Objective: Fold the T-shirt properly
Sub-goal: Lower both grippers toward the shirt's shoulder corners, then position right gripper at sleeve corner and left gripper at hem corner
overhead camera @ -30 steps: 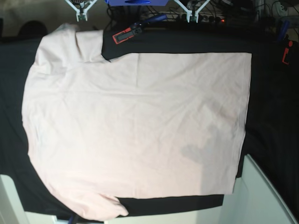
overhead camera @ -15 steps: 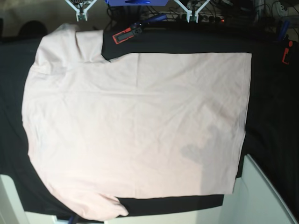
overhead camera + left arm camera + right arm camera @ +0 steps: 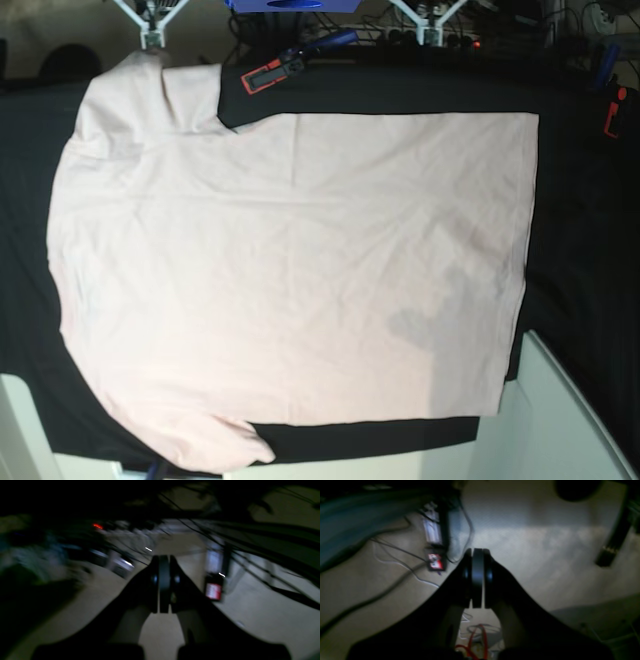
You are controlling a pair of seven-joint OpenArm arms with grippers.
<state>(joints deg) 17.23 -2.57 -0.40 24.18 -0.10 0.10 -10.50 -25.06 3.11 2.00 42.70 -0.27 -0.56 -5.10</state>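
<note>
- T-shirt (image 3: 290, 280) is lying spread flat, plain pale pink side up, on the big black cloth (image 3: 580, 250) covering the tabletop, with its neck end toward the base view's left and its straight hem toward the right.
- We are seeing no fold in it yet: both sleeves are still out, and the fabric sits exactly as it did a second ago.
- What is changing is at the top edge, where our two arms are spreading apart; only small white tips are showing now, the right pincer (image 3: 150, 35) just above the upper sleeve and the left pincer (image 3: 432, 33) beyond the cloth's far edge.
- Our right pincer (image 3: 477, 577) is finishing closing, its jaws now pressed together on nothing; our left pincer (image 3: 163, 582) is staying shut, likewise empty.
- Both wrist cameras are showing floor and cables, blurred, not fabric.
- We judge that the folding is still ahead, with both arms still at the top edge and no grip on the T-shirt.
</note>
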